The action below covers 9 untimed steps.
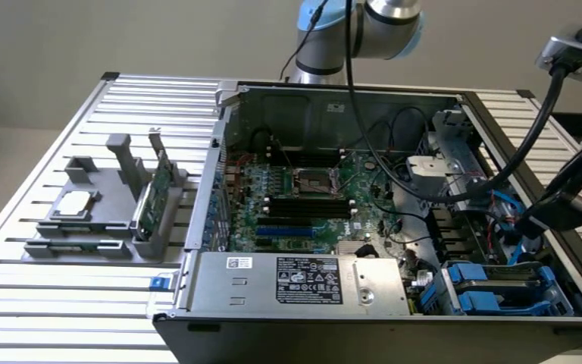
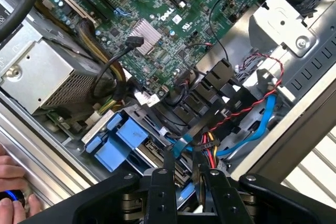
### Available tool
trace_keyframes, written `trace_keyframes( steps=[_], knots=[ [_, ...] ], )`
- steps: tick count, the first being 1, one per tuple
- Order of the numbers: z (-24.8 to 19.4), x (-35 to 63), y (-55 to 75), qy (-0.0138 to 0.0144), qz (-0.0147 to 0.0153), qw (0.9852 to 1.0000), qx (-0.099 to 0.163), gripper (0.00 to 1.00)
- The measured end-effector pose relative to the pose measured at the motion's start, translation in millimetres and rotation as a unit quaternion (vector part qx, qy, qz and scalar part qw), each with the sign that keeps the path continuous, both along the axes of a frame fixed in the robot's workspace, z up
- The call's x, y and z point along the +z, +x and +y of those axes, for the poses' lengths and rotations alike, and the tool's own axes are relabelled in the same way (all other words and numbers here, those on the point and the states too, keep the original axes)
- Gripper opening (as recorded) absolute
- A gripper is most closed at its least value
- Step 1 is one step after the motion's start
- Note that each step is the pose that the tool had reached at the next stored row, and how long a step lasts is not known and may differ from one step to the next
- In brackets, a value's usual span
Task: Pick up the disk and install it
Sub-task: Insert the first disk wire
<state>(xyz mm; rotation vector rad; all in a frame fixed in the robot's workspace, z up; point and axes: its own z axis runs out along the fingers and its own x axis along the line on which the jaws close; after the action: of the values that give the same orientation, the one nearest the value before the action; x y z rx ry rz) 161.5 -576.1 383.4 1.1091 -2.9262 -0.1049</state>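
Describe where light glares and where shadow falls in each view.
Exterior view: even, soft light, the slatted table bright, the corner around the blue carriers shaded. Wrist view: glare on the silver bracket, while the tool reads as a dark shape against lit cables.

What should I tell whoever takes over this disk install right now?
Gripper: down inside the open computer case, close over the disk; its grip can't be judged.
Disk: blue-framed, lying in the case's corner beside the power supply.
Done: disk is inside the case.
Left: full seating not confirmed.
Note: a person's hand is at the case edge.
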Motion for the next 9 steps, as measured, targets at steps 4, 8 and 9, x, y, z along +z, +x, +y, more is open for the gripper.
trace_keyframes(
  steps=[4, 8, 9],
  knots=[
    [0.0, 0.0, 0.0, 0.0002, 0.0, 0.9996, -0.028, 0.28],
    [0.0, -0.2, 0.0, 0.0003, 0.0, 0.9983, -0.058, 0.28],
    [0.0, -0.4, 0.0, 0.0003, 0.0, 0.9978, -0.066, 0.28]
  ],
)
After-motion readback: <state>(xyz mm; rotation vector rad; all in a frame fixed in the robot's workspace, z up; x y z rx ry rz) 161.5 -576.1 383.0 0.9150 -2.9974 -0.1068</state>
